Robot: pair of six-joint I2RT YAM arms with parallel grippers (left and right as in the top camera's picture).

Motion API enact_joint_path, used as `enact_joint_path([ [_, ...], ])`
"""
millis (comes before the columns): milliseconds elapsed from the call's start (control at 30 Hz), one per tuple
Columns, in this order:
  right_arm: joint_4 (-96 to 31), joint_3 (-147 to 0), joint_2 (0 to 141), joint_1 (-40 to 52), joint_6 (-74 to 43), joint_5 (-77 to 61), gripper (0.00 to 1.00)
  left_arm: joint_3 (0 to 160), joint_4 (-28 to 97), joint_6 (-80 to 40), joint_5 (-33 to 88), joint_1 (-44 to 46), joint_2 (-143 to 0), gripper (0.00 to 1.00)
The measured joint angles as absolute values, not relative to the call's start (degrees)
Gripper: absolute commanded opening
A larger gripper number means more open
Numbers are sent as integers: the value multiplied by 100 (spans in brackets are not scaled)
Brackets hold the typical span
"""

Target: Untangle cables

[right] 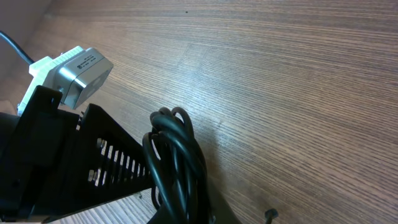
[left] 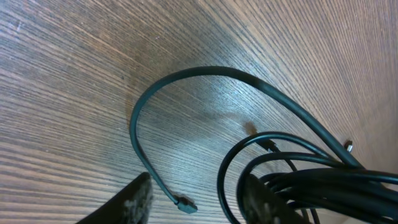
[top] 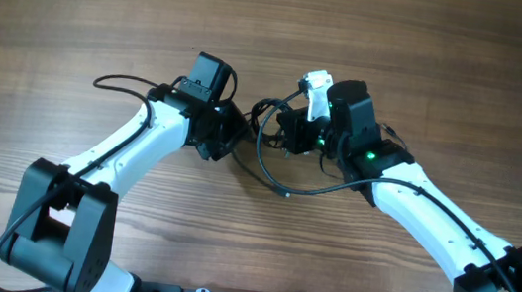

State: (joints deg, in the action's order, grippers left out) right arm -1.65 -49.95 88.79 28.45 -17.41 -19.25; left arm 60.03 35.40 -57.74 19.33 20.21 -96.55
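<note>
Right end effector (top: 287, 135) clamps bunched dark-green cables (right: 177, 163); left end effector (left: 196, 200) gapes, holding nothing.

Bright even light, table (left: 205, 106) glare; near cables (left: 323, 180) blurred

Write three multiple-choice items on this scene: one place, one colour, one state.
1. The cables are bunched: A between the left gripper and right gripper; B at the table's far edge; C by an arm's base.
2. The cables look: A red; B dark; C yellow.
3. The right gripper is: A wide open; B out of view; C shut on the cables.
Key: A, overhead shows them between both grippers; B, all views show dark cords; C, its wrist view shows them rising from its grip.
</note>
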Motion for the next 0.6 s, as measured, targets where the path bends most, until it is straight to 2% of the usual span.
enact_joint_path([
  [100,-165,-4995,8879,2845,-1743,-1925,4,6001,3535,-5776,1894,2126,-9655,46],
  [267,-161,-4995,8879,2845,-1743,-1922,4,6001,3315,-5778,1717,2364,-9655,48],
  [300,-161,-4995,8879,2845,-1745,-1922,4,6001,3315,-5778,1717,2364,-9655,33],
  [400,-145,-4995,8879,2845,-1883,-1925,4,6001,3277,-5776,1695,2368,-9668,4],
  [533,-69,-4993,8879,2845,-2008,-1931,4,6007,3236,-5481,1702,2467,-9887,4],
  [600,-126,-4995,8879,2792,-2032,-1929,4,6007,3293,-4831,1813,2482,-9933,4],
])
